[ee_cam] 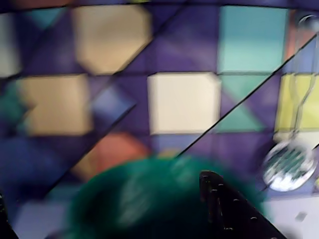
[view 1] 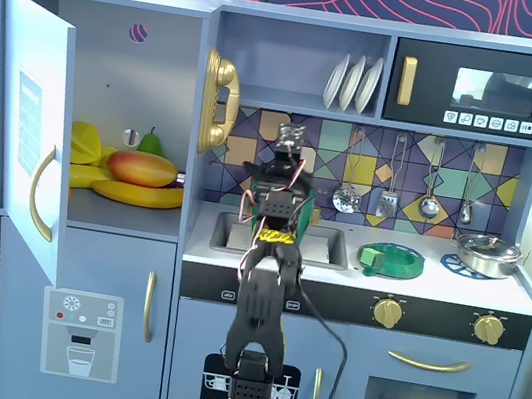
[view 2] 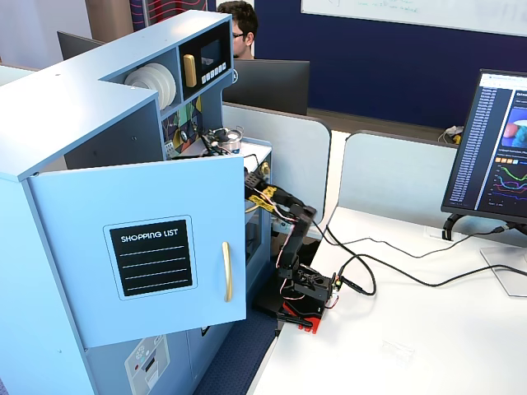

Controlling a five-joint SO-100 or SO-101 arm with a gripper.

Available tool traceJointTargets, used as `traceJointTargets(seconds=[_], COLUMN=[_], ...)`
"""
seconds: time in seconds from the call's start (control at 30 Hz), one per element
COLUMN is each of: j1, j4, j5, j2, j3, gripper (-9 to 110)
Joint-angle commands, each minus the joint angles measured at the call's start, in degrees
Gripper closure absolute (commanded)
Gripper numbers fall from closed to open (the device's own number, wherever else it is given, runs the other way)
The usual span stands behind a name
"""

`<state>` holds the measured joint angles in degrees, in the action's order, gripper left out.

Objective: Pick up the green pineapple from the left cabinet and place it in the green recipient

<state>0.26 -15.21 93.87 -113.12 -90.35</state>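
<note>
The arm stands in front of the sink (view 1: 325,241), and its gripper (view 1: 290,141) is raised before the tiled back wall (view 1: 452,178), well away from the left cabinet (view 1: 130,67), whose door (view 1: 30,122) is open. In the wrist view a large blurred green mass (ee_cam: 144,199) fills the bottom edge just beside one dark finger (ee_cam: 224,209). I judge that this is the green pot, but the blur does not let me be sure. The fingers are wide open, and do not press on it.

So the step in hand seems to be the release, after the carrying. The green pot (view 1: 393,261) stands in the sink in the front fixed view. The next move calls for drawing the open gripper back from the pot, without hitting the hanging tools.

Counted in the front fixed view:
- one mango (view 1: 142,168), one banana (view 1: 140,196) and one pear (view 1: 152,141) on the cabinet shelf
- three white plates (view 1: 355,82)
- four hanging tools (view 1: 387,201)
- one steel pan (view 1: 488,253)
- two gold knobs (view 1: 388,311)
</note>
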Motion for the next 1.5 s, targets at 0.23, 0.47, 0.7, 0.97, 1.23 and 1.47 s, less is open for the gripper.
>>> traceJointTargets(seconds=[0.23, 0.47, 0.7, 0.97, 1.23, 1.47], j1=[1.0, 1.2, 0.4, -0.4, -0.5, 0.0], j4=[-15.4, -30.9, -41.3, -44.6, -59.1, -71.5], j5=[-2.2, -5.0, -10.3, -15.1, -20.4, -15.6], j2=[-42.0, -54.7, -58.6, -67.2, -68.9, -68.9], j3=[-36.8, -51.8, -66.2, -80.2, -81.4, -81.4], gripper=[57, 72, 80, 81, 88, 101])
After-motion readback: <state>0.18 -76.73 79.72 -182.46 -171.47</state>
